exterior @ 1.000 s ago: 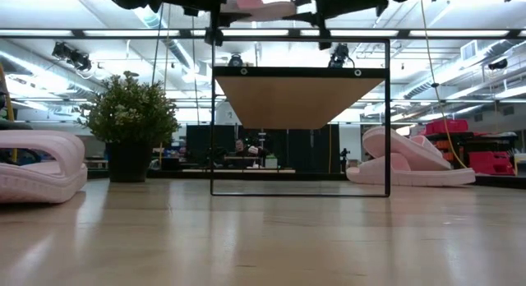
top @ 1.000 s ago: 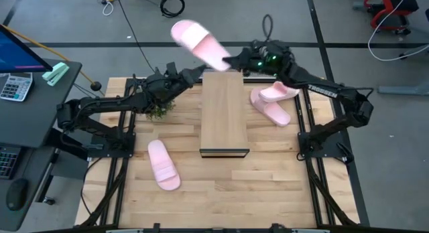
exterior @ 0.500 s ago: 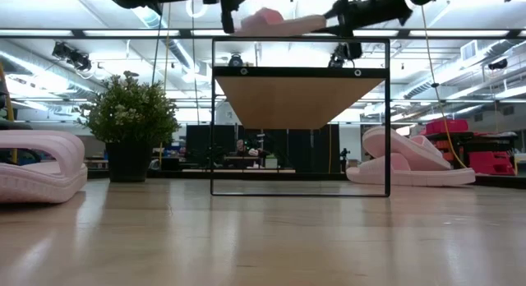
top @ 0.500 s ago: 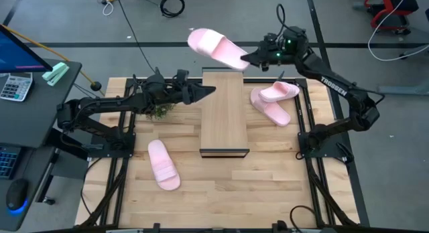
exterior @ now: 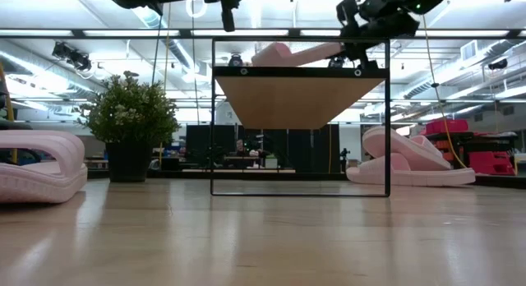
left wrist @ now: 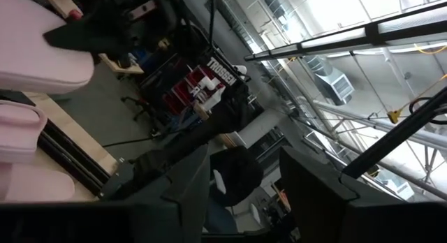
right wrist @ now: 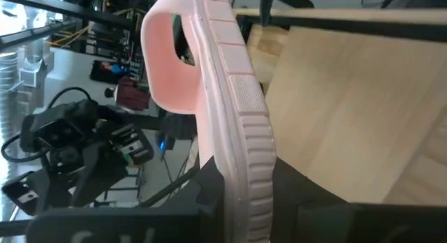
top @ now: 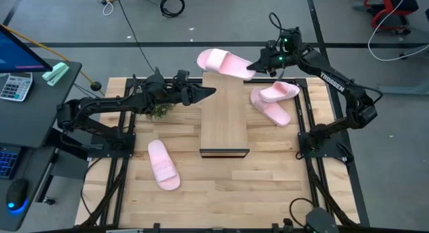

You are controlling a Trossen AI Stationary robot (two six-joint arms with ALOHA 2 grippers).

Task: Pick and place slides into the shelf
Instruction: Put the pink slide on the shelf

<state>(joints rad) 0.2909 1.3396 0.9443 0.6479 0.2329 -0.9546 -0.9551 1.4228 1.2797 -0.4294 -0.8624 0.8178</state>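
A pale pink slide [top: 222, 62] hangs in my right gripper [top: 253, 67] over the far end of the shelf [top: 224, 119], strap end toward the table's left. In the low view the slide [exterior: 292, 54] slopes down to the shelf's wood top board [exterior: 300, 93]; whether it touches the board I cannot tell. My left gripper [top: 209, 92] hovers open at the shelf's left edge, holding nothing; its fingers [left wrist: 188, 177] stand apart. Two slides [top: 271, 102] lie stacked on the table right of the shelf, and another slide [top: 163, 165] lies near left. My right gripper [right wrist: 248, 201] pinches the slide's heel end [right wrist: 241, 180] between its two fingers, one on the footbed side and one on the underside. It comes from the table's right, roughly level. The slide sticks out leftward, strap end [exterior: 271, 54] lowest, heel end raised.
A small potted plant [top: 159, 111] stands under the left arm, left of the shelf. The shelf's thin black frame [exterior: 212, 122] lifts its board well above the tabletop [top: 268, 173]. A desk with a calculator [top: 15, 86] sits off the table's left.
My right gripper has carried the slide from high beyond the shelf's far left corner toward the right and down to the shelf's far end; the slide has tipped strap end down, close to the board. My left gripper has drawn back from the slide toward the near side.
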